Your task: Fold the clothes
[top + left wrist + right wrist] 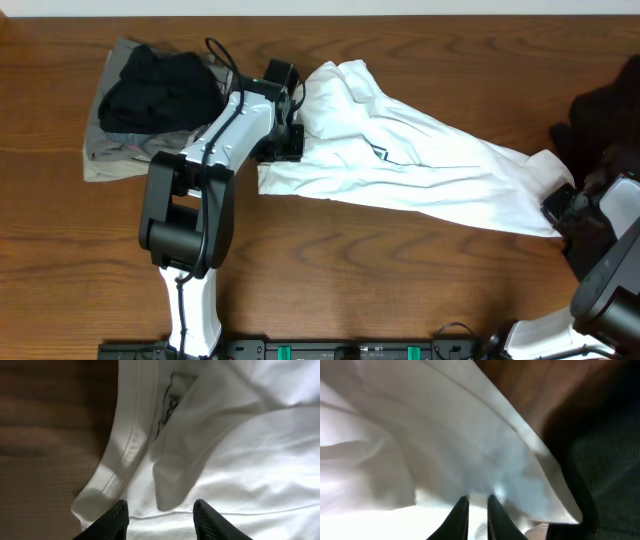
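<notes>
Shirt (400, 160): white, rumpled, drawn out across the middle of the bench (350, 270), one end at each pincer.
Left pincer (162, 510): open, fingers well apart above the shirt's hemmed left edge, clamping nothing.
Right pincer (476, 502): fingers almost together, nipping the shirt's right end.
Black garment (160, 85): bunched on a grey garment (110, 155), far left.
Dark cloth (605, 460): at the bench's right edge, just beside the right pincer.

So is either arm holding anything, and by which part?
The right gripper looks pinched on the white T-shirt at its right-hand end; left gripper jaws apart over the hem, no grip visible.
</notes>
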